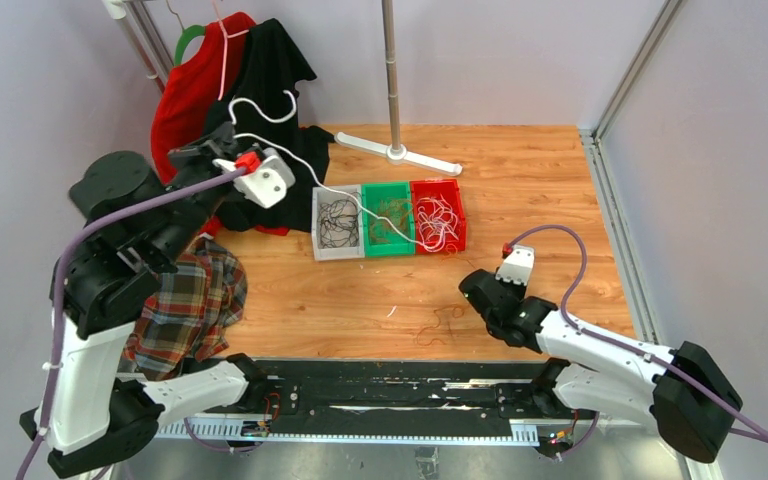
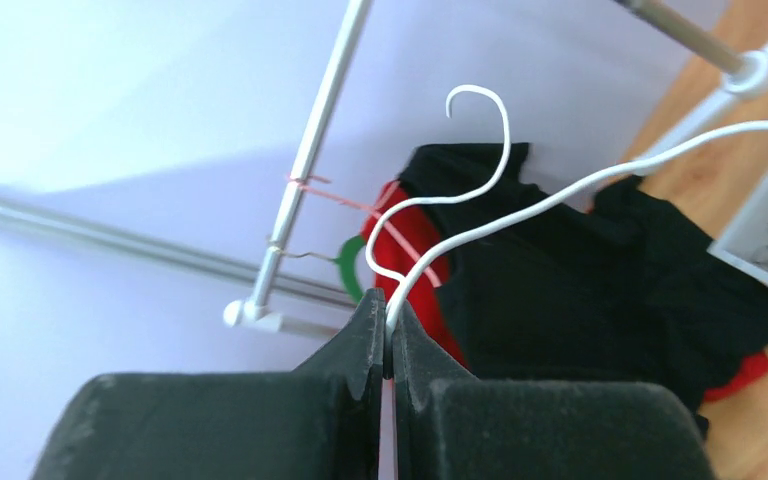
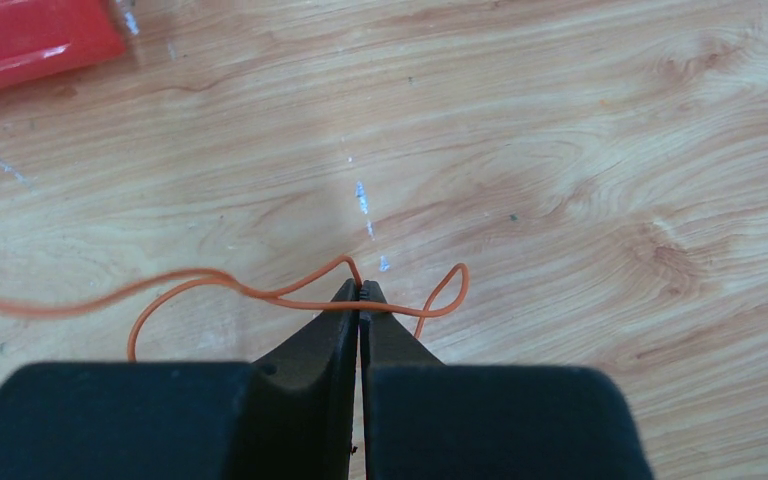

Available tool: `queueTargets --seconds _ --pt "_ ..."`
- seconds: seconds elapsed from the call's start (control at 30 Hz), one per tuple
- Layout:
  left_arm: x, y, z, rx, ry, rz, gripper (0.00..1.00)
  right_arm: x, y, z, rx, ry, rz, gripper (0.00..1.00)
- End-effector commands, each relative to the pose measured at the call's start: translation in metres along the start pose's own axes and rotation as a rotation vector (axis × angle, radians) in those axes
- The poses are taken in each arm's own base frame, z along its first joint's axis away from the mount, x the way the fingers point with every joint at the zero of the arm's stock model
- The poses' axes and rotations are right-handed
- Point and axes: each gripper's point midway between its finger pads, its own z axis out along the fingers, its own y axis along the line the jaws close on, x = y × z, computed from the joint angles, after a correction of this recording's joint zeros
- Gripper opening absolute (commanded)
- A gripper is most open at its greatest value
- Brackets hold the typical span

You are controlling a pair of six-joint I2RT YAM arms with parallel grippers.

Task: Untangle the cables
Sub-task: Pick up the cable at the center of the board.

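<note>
Low over the table point(image 1: 520, 180), the right gripper point(image 3: 360, 295) is pinched tight on a thin orange wire point(image 3: 210, 280). The strand crosses just in front of its tips, makes a small loop to one side and trails off along the wood on the other. Beyond this gripper, further from the arm bases, three bins stand touching in a row. The grey bin point(image 1: 318, 215) holds black wires point(image 1: 338, 220), the green bin point(image 1: 387, 187) holds brown-orange wires point(image 1: 390, 222), and the red bin point(image 1: 438, 184) holds white wires point(image 1: 438, 222). The left gripper point(image 2: 387, 310) is raised above the table with its jaws closed on a white wire point(image 2: 560, 195). One end of it curls free in a hook past the fingertips, and the rest runs away from the gripper, down across the bins and into the red one. Below the left arm lies a plaid shirt point(image 1: 190, 300). Past the left gripper's tips hang a black garment point(image 2: 560, 290) and a red garment point(image 1: 195, 90), with a metal pole point(image 1: 391, 70) standing further along the back.
</note>
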Motion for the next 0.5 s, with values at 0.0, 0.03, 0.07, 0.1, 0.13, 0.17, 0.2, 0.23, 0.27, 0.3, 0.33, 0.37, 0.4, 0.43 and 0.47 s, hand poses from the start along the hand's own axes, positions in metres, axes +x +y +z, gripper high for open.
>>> queueTargets --seconds 0.0,0.03,0.07,0.1,0.13,0.17,0.2,0.23,0.27,0.3,0.33,0.37,0.4,0.43,0.47 --pt "0.002 0.055 -0.028 -0.213 0.015 -0.002 0.01 0.001 -0.013 0.003 0.039 0.022 0.068 0.01" --pt "0.003 0.058 -0.031 -0.226 0.022 -0.002 0.01 0.000 -0.014 0.004 0.037 0.022 0.079 0.01" --pt "0.005 0.059 -0.035 -0.232 0.027 0.004 0.01 0.001 -0.016 0.004 0.040 0.027 0.091 0.01" --pt "0.006 0.060 -0.038 -0.238 0.029 0.014 0.01 0.001 -0.018 0.005 0.042 0.032 0.108 0.01" --pt "0.007 0.063 -0.041 -0.253 0.032 0.018 0.01 0.000 -0.020 0.006 0.048 0.037 0.124 0.01" --pt "0.008 0.068 -0.046 -0.276 0.036 0.019 0.01 0.000 -0.024 0.007 0.056 0.042 0.138 0.01" --pt "0.009 0.074 -0.052 -0.298 0.041 0.026 0.01 0.000 -0.027 0.007 0.065 0.046 0.150 0.01" --pt "0.010 0.079 -0.056 -0.318 0.046 0.028 0.01 0.000 -0.031 0.008 0.077 0.049 0.165 0.01" --pt "0.010 0.083 -0.061 -0.335 0.041 0.020 0.01 -0.001 -0.031 0.008 0.076 0.050 0.174 0.01" --pt "0.008 0.083 -0.062 -0.331 0.026 0.013 0.01 -0.003 -0.030 0.008 0.068 0.047 0.173 0.01" --pt "0.005 0.080 -0.062 -0.310 0.007 0.005 0.01 -0.005 -0.028 0.008 0.058 0.046 0.167 0.01" --pt "0.003 0.075 -0.060 -0.283 -0.006 -0.001 0.01 -0.006 -0.028 0.008 0.061 0.045 0.172 0.01" --pt "0.002 0.072 -0.057 -0.271 -0.012 -0.009 0.01 -0.007 -0.029 0.009 0.067 0.047 0.182 0.01" --pt "0.002 0.069 -0.054 -0.263 -0.011 -0.017 0.01 -0.006 -0.029 0.009 0.067 0.051 0.189 0.01" --pt "0.002 0.065 -0.052 -0.249 -0.015 -0.026 0.01 -0.007 -0.027 0.010 0.061 0.050 0.189 0.01"
